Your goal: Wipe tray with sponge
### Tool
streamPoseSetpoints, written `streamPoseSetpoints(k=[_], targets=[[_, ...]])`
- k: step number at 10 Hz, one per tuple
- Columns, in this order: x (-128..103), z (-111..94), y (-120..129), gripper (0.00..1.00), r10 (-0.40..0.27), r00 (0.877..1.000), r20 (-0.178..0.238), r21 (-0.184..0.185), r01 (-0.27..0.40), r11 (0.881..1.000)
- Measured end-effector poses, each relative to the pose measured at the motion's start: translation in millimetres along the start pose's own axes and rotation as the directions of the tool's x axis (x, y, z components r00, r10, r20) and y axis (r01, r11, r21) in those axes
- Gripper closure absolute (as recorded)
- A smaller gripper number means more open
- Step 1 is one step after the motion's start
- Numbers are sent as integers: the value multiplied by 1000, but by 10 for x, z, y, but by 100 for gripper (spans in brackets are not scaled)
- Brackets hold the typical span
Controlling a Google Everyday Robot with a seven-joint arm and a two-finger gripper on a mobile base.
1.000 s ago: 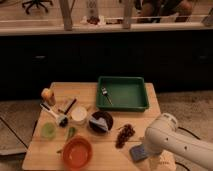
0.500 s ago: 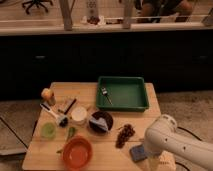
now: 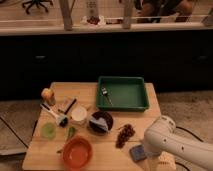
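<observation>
Counter [image 3: 82, 92] is crowded. White arm [image 3: 172, 145] leans in from 4 o'clock, bent low over the front edge, presumably to get at the sponge.

Tray [image 3: 131, 93] sits at the back, 1 o'clock, well apart from the arm. Only thing in it is a small metal fork [image 3: 105, 95] toward its left side, rest of the floor is bare. My guess is the fork gets in the way of a wipe.

Orange bowl [image 3: 77, 151] at 7 o'clock looks empty. Dark bowl [image 3: 100, 121] near centre holds something pale, can't tell what. White cup [image 3: 78, 114] is just beside it on the 9 o'clock side, green cup [image 3: 48, 131] at 8 o'clock, contents not readable.

Reddish-brown clump [image 3: 125, 134] at 5 o'clock, loose on the wood. Sponge [image 3: 137, 152] lies flat at the front edge, 5 o'clock, near the clump and right against the arm's end.

Gripper [image 3: 150, 156] is down at the sponge, mostly hidden by the arm. It's open, can't tell if it's on it. By my read the wipe hasn't started, since the sponge is nowhere near the tray.
</observation>
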Motion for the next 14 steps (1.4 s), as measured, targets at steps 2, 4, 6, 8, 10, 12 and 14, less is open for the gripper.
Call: streamPoseSetpoints(k=[2, 4, 6, 8, 10, 12, 14], targets=[[7, 36, 2, 20, 3, 1000, -2, -3, -3, 1000], [8, 74, 4, 20, 10, 1000, -3, -6, -10, 1000], [4, 111, 8, 20, 16, 1000, -7, -11, -16, 1000], [7, 165, 23, 20, 28, 1000, -13, -21, -28, 999], [6, 185, 28, 23, 34, 999, -18, -24, -34, 999], [11, 220, 48, 39, 43, 999, -20, -28, -44, 999], [14, 234, 42, 43, 51, 998, -21, -28, -52, 998]])
